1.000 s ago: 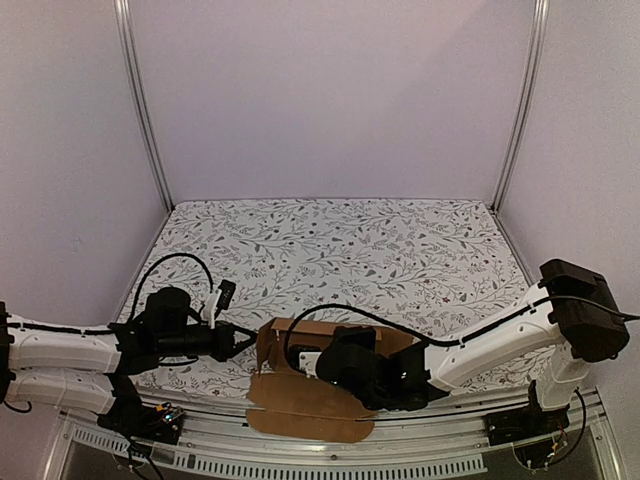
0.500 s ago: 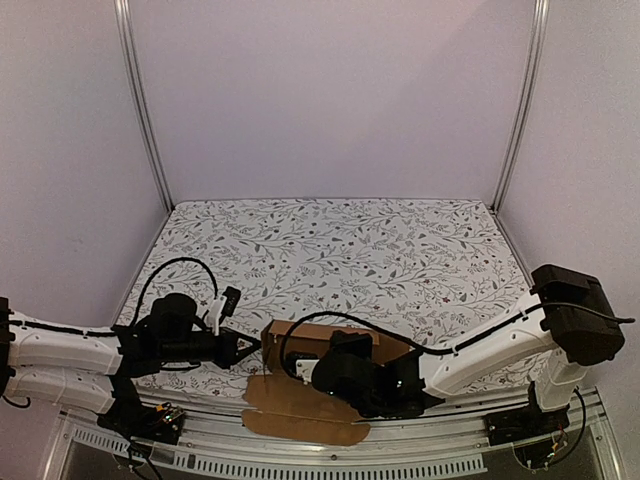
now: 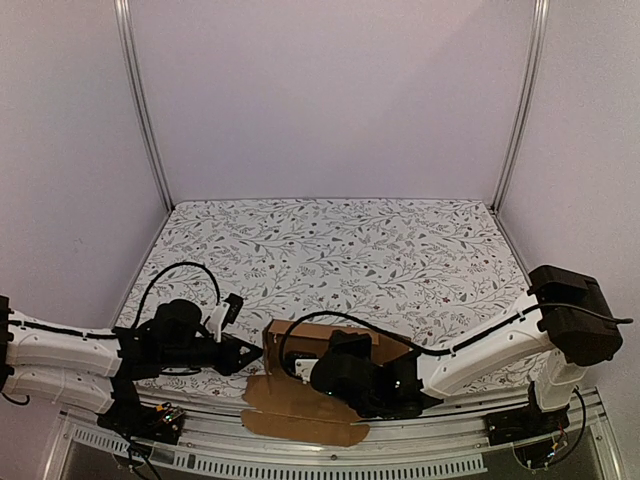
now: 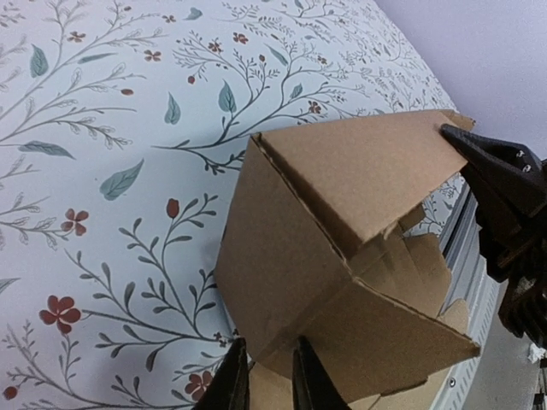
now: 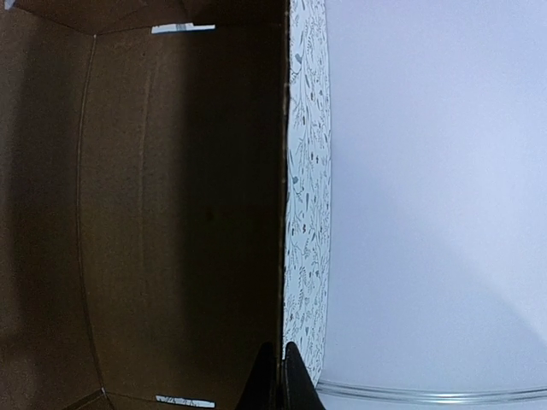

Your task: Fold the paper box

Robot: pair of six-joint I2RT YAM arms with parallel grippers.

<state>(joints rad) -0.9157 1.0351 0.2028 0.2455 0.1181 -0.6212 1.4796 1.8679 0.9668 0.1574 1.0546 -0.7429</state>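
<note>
The paper box is brown cardboard, partly raised at the table's near edge, with a flat flap lying over the front rail. In the left wrist view the box shows a raised wall and a slanted top panel. My left gripper is at the box's left end. Its fingers stand a little apart, either side of the wall's lower corner. My right gripper is shut on the edge of a box wall; its tips pinch the cardboard. Its black fingers also show in the left wrist view.
The floral tablecloth covers the table behind the box. White walls and metal posts close in the sides and back. A metal rail runs along the near edge.
My left gripper has moved down a little at the box's left end. My right arm has shifted a little left with the box wall in its grip.
</note>
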